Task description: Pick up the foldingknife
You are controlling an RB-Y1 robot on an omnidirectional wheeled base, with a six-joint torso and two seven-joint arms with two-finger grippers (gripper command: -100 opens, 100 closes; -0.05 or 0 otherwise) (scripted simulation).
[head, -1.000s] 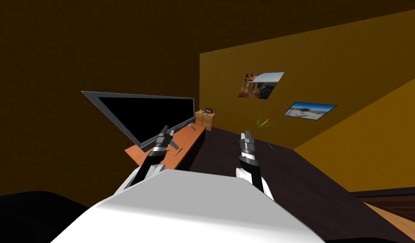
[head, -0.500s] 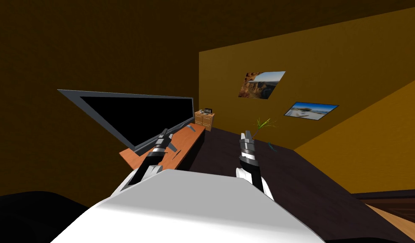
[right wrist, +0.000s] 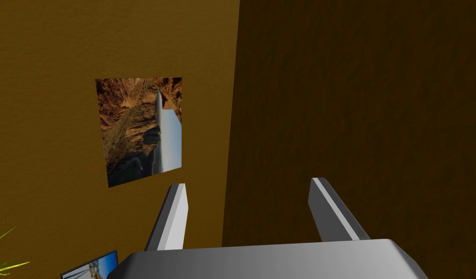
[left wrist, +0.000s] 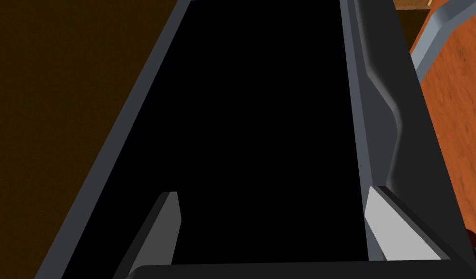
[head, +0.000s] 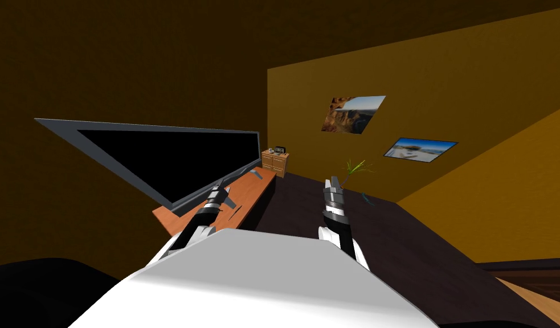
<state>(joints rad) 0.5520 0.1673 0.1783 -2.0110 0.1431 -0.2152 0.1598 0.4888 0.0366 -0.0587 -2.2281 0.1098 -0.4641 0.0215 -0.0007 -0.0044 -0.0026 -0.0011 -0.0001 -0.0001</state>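
Folding knife: probably the one thin dark sliver (head: 237,210) on the orange worktop (head: 251,193), just beside the left gripper (left wrist: 275,208), though it is too small to be sure. One television (head: 176,154) stands there. The jaws of both grippers are apart. The right gripper (right wrist: 249,193) hangs over dark floor. Two wall pictures (head: 352,114) (head: 420,149).

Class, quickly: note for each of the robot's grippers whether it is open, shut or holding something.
Left gripper: open, holding nothing.
Right gripper: open, holding nothing.
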